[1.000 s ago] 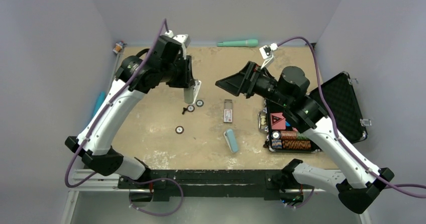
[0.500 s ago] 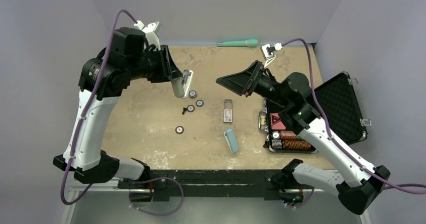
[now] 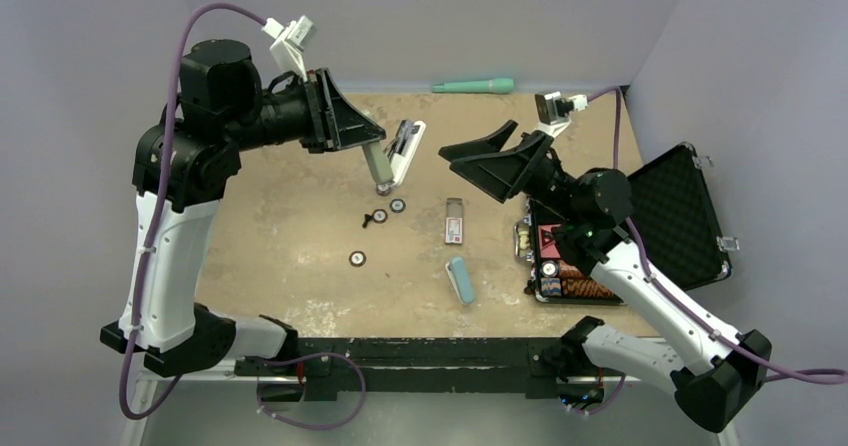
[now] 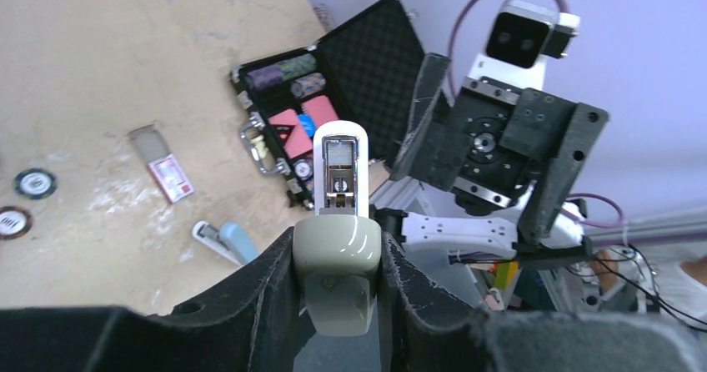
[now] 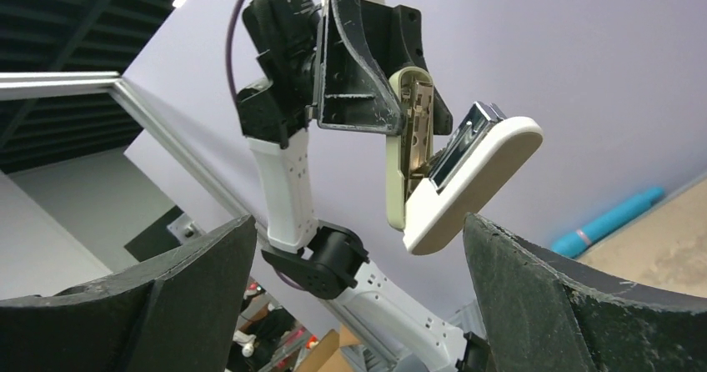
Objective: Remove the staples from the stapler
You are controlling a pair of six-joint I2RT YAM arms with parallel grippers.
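Note:
My left gripper [image 3: 372, 151] is shut on the grey-green end of a white stapler [image 3: 395, 153] and holds it high above the table, hinged open. In the left wrist view the stapler [image 4: 339, 201] stands up between my fingers [image 4: 267, 293], showing its metal staple channel. In the right wrist view the stapler [image 5: 454, 176] hangs open in a V, its white half swung out. My right gripper [image 3: 462, 162] is open and empty, raised and facing the stapler from the right, a short gap away.
On the table lie a small blue stapler [image 3: 461, 280], a staple box [image 3: 455, 220], four poker chips [image 3: 389, 206] and a small black piece [image 3: 369, 219]. An open black case [image 3: 690, 216] of chips sits right. A teal marker [image 3: 473, 86] lies at the back edge.
My left arm lifted and turned the stapler to point toward the right gripper; it now hangs open. My right gripper rose and tilted up toward it.

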